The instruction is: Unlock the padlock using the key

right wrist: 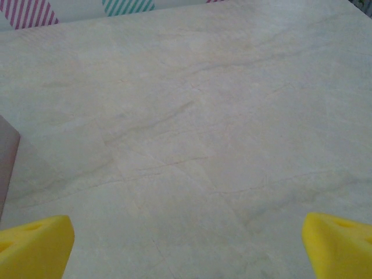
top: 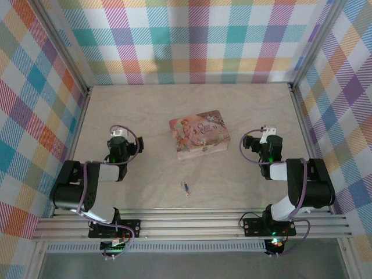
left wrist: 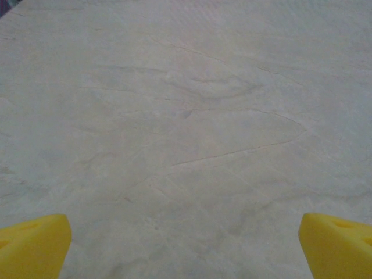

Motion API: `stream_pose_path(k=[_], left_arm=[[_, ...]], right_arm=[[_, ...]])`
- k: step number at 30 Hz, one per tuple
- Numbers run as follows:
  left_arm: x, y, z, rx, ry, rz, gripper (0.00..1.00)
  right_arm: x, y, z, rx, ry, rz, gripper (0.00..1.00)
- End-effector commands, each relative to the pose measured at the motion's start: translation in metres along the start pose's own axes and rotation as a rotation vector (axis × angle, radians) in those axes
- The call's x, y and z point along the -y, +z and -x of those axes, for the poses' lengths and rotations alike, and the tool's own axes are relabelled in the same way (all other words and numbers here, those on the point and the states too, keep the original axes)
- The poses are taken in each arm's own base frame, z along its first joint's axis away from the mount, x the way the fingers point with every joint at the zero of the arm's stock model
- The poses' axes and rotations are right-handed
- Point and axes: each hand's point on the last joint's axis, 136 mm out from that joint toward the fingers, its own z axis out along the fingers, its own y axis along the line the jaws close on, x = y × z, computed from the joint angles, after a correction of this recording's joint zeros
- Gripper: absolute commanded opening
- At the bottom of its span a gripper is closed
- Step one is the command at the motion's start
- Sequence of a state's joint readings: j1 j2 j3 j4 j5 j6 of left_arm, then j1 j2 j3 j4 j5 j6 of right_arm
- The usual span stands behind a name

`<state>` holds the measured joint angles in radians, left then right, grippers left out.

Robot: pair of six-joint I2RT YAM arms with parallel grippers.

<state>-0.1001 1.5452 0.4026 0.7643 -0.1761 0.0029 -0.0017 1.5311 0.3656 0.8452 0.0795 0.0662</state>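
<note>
- Stage, as judged: the task is only beginning. The reach for the first item is not yet under way and nothing is being gripped.
- The table (top: pixel 145 110) is carrying all the items, and both arms are sitting folded toward its 6 o'clock edge.
- The pink tin (top: pixel 197 135) is lying flat near the centre, between the two pincers. It is playing no part in the task.
- The left pincer (top: pixel 118 141) is hanging released at the tin's 9 o'clock side. In its wrist view the same pincer (left wrist: pixel 186 250) is showing yellow tips spread wide above the tabletop.
- The right pincer (top: pixel 267 138) is hanging released at the tin's 3 o'clock side. Its wrist view (right wrist: pixel 186 247) is likewise showing the tips spread wide, grasping nothing.
- The padlock (top: pixel 184 186) is lying at the tin's 6 o'clock, well apart from both pincers. It is at 4 o'clock from the left one and 8 o'clock from the right.
- The key (top: pixel 186 193) is probably the pale sliver touching the padlock's 6 o'clock end, though it is too small to confirm.
- Next move, as judged: one pincer should be lowering onto the padlock to steady it while the other is pinching the key. Both items are tiny and flat, so a precise closing is being called for.
</note>
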Motion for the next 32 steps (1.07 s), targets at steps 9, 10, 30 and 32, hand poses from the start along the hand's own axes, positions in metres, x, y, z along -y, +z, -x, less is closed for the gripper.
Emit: stream_pose_path(k=[9,10,30,32], left_arm=[[0.001,0.005,0.011,0.039,0.005,-0.028,1.00],[0.001,0.005,0.012,0.040,0.004,-0.027,1.00],[0.001,0.005,0.012,0.040,0.005,-0.027,1.00],[0.001,0.005,0.012,0.039,0.004,-0.026,1.00]], right_arm=[[-0.007,0.002,0.015,0.042,-0.018,0.033,1.00],[-0.006,0.002,0.015,0.041,-0.018,0.032,1.00],[-0.015,0.006,0.014,0.022,-0.052,0.062,1.00],[-0.015,0.005,0.014,0.026,-0.051,0.063,1.00]])
